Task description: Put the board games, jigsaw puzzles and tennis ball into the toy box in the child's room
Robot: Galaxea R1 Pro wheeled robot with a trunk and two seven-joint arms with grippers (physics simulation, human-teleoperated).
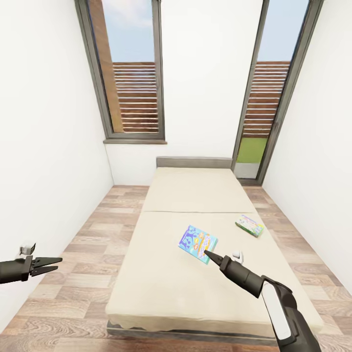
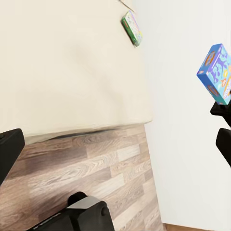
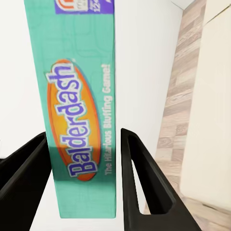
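A: Right gripper (image 1: 209, 255) status?

B: It was holding a blue game box (image 1: 197, 243), lifted off the bed (image 1: 161, 274), centre-right of the head frame. In the right wrist view the teal edge of that box (image 3: 79, 110), printed "Balderdash", sat between the two black fingers (image 3: 139, 183), the left one touching it, a thin gap showing at the right one.

A: Left one?

B: Left gripper (image 1: 55, 262) was at the lower left of the head frame, over the plank floor (image 1: 73, 274) beside the bed, holding nothing. Its fingers looked close together at the tips there; in the left wrist view they sat wide apart at the frame edges, so I couldn't tell the gap for sure.

A: Second game?

B: Green-edged box (image 1: 250, 225) lay flat on the mattress, right of centre, near the bed's right edge and well apart from the held one. The left wrist view had it at the top (image 2: 132, 28), near the mattress edge, with the blue box (image 2: 217, 73) in the air at the right edge.

A: Room?

B: White walls, two tall grey-framed windows (image 1: 133, 73) beyond the headboard (image 1: 194, 162).
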